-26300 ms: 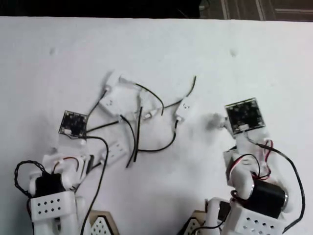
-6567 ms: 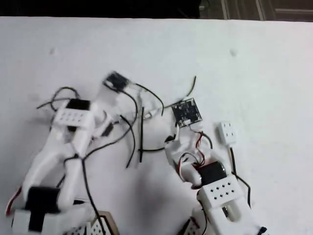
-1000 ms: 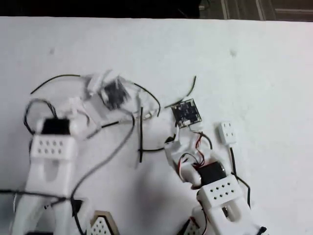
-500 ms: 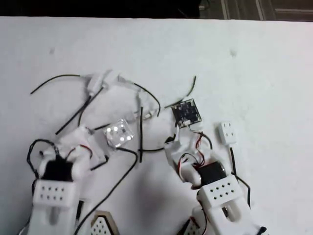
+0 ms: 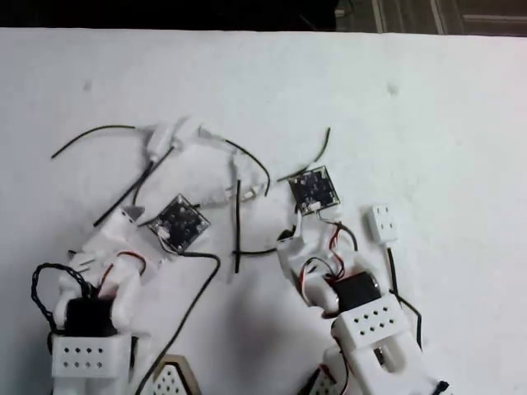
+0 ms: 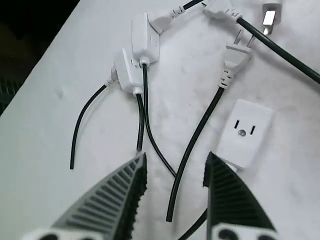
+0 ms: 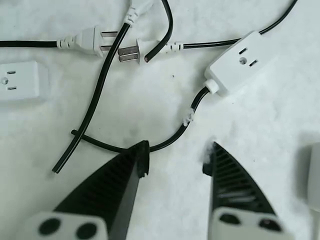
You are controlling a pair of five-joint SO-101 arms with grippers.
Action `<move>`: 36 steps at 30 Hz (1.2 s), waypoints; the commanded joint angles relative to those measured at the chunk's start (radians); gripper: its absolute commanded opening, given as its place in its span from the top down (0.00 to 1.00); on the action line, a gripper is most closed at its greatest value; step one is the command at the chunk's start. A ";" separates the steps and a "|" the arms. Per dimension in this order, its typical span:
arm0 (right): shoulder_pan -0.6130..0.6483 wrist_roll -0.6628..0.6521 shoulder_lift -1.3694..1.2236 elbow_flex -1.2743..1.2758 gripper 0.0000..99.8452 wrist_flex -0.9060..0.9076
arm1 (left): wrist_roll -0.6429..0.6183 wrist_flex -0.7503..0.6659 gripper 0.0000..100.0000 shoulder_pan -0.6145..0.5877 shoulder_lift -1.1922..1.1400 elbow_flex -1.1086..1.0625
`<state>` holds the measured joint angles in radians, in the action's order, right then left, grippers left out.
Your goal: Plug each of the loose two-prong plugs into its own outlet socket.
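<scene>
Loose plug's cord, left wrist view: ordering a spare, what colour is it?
Black cord, white plug; clearest in the left wrist view.

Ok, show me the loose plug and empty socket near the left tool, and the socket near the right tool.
Loose plug (image 6: 234, 58): left wrist view, white body.
Empty socket (image 6: 245, 131): left wrist view, slotted face.
Second socket (image 7: 239, 62): right wrist view, slotted face.

white plug (image 6: 235, 56) loose, near empty socket (image 6: 245, 132)

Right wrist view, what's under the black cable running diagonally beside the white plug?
The white plug has its prong tips hidden beneath the cable; lower down it crosses another black cable, order unclear.
</scene>
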<state>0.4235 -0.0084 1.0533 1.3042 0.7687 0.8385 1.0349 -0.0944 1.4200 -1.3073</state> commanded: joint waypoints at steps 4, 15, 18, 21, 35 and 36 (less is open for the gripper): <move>-0.008 0.002 -0.002 -0.006 0.82 -0.015 | -0.135 -0.135 0.82 -0.008 0.010 -0.054; -0.008 0.002 -0.002 -0.006 0.82 -0.015 | -0.219 -0.183 0.85 -0.008 -0.397 0.160; -0.007 0.002 -0.002 -0.006 0.82 -0.015 | -0.215 -0.117 0.85 -0.008 -0.622 0.313; -0.008 0.002 -0.002 -0.006 0.82 -0.015 | -0.213 -0.071 0.85 -0.008 -0.820 0.433; -0.008 0.002 -0.002 -0.006 0.82 -0.015 | -0.221 -0.046 0.85 0.019 -1.259 0.609; -0.008 0.002 -0.002 -0.006 0.82 -0.015 | -0.221 -0.034 0.85 0.028 -1.257 0.605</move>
<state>0.4235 -0.0084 1.0533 1.3042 0.7687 0.6299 0.9812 -0.0959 0.1665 -0.7288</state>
